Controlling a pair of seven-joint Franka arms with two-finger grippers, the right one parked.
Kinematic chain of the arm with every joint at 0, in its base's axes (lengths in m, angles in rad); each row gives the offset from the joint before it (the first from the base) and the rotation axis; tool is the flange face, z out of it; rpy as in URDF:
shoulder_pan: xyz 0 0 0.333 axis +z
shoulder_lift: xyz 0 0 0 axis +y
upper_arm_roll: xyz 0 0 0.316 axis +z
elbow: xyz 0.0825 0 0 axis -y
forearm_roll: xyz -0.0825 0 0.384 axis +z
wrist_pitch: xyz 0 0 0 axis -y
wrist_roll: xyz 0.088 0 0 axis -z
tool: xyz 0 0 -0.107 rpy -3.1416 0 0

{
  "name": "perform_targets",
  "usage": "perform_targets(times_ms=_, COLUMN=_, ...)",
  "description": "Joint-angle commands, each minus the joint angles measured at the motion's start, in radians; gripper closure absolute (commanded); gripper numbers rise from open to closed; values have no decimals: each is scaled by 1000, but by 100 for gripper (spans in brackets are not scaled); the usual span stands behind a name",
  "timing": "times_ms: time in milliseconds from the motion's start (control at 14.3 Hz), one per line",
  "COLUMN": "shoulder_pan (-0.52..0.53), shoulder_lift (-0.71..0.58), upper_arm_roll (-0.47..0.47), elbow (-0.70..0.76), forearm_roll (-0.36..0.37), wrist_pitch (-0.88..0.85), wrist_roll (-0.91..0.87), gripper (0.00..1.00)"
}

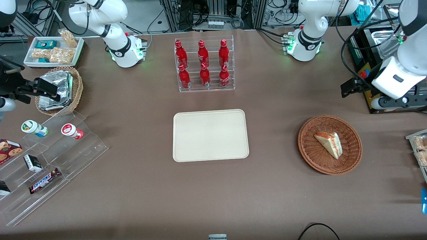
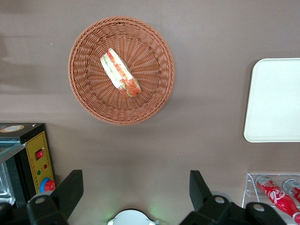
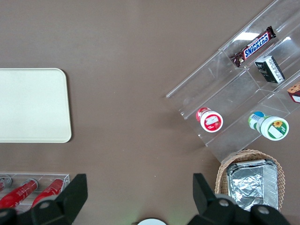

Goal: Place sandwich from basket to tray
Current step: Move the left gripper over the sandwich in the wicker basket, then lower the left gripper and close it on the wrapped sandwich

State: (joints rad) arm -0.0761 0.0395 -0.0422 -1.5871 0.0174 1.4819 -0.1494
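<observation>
The sandwich (image 1: 329,144) (image 2: 120,72), a pale triangular wedge with red, orange and green layers, lies alone in the reddish-brown wicker basket (image 1: 310,151) (image 2: 150,96). The cream rectangular tray (image 1: 210,135) (image 2: 274,101) sits bare at the table's middle. My gripper (image 1: 349,88) (image 2: 135,187) hangs high above the table, farther from the front camera than the basket and apart from it. Its fingers (image 2: 70,186) are spread wide open with nothing between them.
A clear rack of red bottles (image 1: 203,65) (image 2: 276,194) stands farther from the front camera than the tray. A black and yellow control box (image 1: 367,71) (image 2: 33,161) sits near my gripper at the working arm's end. Snack shelves (image 1: 50,160) and a foil-packet basket (image 1: 61,90) lie toward the parked arm's end.
</observation>
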Motion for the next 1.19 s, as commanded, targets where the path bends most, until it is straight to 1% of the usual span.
perform_targets(times_ms=0, shoulder_pan=-11, shoulder_lift=39, upper_arm_roll=13, elbow=-100, forearm_roll=70, wrist_pitch=117, wrist_roll=19, gripper=0)
perform_targets(times_ms=70, shoulder_pan=-10, shoulder_lift=48, upper_arm_roll=15, elbow=-170, forearm_roll=84, wrist_pitch=214, wrist_roll=19, gripper=0)
perform_targets(times_ms=350, shoulder_pan=44, shoulder_lift=48, upper_arm_roll=25, elbow=-462, forearm_roll=85, wrist_pitch=599, wrist_roll=14, gripper=0)
perform_targets(times_ms=490, shoulder_pan=88, shoulder_lift=60, upper_arm_roll=24, elbow=-569, forearm_roll=78, wrist_pitch=790, wrist_roll=2, gripper=0)
perform_targets(times_ms=560, shoulder_pan=91, shoulder_lift=71, upper_arm_roll=24, elbow=-608, forearm_roll=66, wrist_pitch=869, wrist_roll=-22, gripper=0)
perform_targets(times_ms=630, shoulder_pan=91, shoulder_lift=85, upper_arm_roll=24, elbow=-620, forearm_roll=64, wrist_pitch=906, wrist_roll=-92, gripper=0)
perform_targets(times_ms=770, shoulder_pan=90, shoulder_lift=117, upper_arm_roll=24, elbow=-608, forearm_roll=64, wrist_pitch=919, wrist_roll=-336, gripper=0)
perform_targets(times_ms=910, shoulder_pan=90, shoulder_lift=147, upper_arm_roll=24, elbow=-588, forearm_roll=61, wrist_pitch=925, wrist_roll=-482, gripper=0)
perform_targets(times_ms=980, shoulder_pan=90, shoulder_lift=164, upper_arm_roll=24, elbow=-580, forearm_roll=56, wrist_pitch=945, wrist_roll=-590, gripper=0)
perform_targets(times_ms=1050, shoulder_pan=90, shoulder_lift=184, upper_arm_roll=24, elbow=-582, forearm_roll=56, wrist_pitch=987, wrist_roll=-675, gripper=0)
perform_targets(times_ms=1120, shoulder_pan=90, shoulder_lift=203, upper_arm_roll=24, elbow=-590, forearm_roll=58, wrist_pitch=1036, wrist_roll=-715, gripper=0)
